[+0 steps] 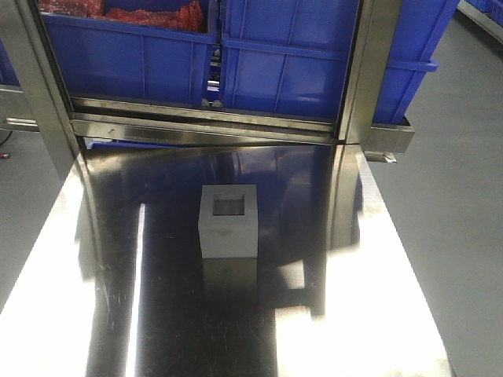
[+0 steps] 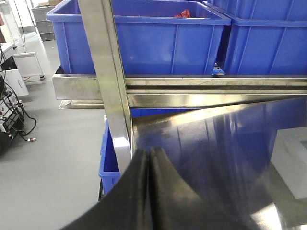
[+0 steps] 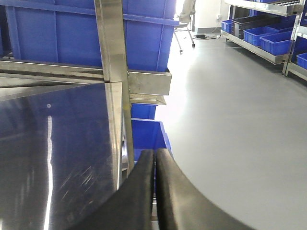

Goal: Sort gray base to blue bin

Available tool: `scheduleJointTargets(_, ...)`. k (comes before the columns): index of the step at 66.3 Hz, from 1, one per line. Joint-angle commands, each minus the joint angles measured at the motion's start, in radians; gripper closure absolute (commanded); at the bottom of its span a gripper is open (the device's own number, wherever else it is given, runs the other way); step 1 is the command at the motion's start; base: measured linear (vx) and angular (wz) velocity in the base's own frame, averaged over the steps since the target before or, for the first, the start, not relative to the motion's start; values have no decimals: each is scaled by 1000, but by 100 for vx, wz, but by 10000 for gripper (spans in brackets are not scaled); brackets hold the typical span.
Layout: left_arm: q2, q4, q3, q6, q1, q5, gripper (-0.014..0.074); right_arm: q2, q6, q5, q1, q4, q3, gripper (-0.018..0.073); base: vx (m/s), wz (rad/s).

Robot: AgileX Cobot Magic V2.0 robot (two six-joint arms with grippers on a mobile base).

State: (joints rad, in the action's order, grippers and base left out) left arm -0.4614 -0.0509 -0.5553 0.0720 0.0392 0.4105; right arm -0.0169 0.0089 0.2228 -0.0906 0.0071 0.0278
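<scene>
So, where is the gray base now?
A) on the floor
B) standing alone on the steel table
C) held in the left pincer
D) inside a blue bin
B: the gray base stands by itself on the steel table, in front of the blue bins, not in them.

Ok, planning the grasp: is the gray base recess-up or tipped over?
Recess-up. The gray base sits flat on the steel table, its square recess on the top face.

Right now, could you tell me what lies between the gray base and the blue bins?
Front-facing view: only bare tabletop and the shelf's steel rail separate gray base from blue bins.
</scene>
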Motion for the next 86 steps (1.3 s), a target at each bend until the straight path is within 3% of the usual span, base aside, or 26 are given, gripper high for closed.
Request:
scheduleJointTargets(1,-10,-12,-34,0,2,-79,453,15,-9,-73,0,-7,2,564,0,0)
scheduleJointTargets(7,-10,-12,-34,0,2,-79,290,15,-9,-73,0,-7,2,564,0,0)
scheduleJointTargets(19,-11,-12,-32,-2,2,-79,-141,15,-9,-73,0,-7,2,564,0,0)
scheduleJointTargets(38,-11,-15,-32,-9,2,-88,-85,15,-9,-73,0,-7,2,564,0,0)
scheduleJointTargets(46,-31,-68,-49,10,2,-57,-38,15,-9,-73,0,-7,2,564,0,0)
scheduleJointTargets(55,-132,-136,-110,146,2,-27,-21,15,-9,-73,0,-7,2,564,0,0)
scheduleJointTargets(68,-381,-326,-250,321,-1,1,-14,15,-9,-73,0,-7,2,564,0,0)
scheduleJointTargets(75,-509,-363,-329,367,-54,-3,-15,15,-9,-73,0,-7,2,564,0,0)
scheduleJointTargets(86,-686,-347,-442,366,-204,-61,-10,15,-9,-73,0,-7,2,564,0,0)
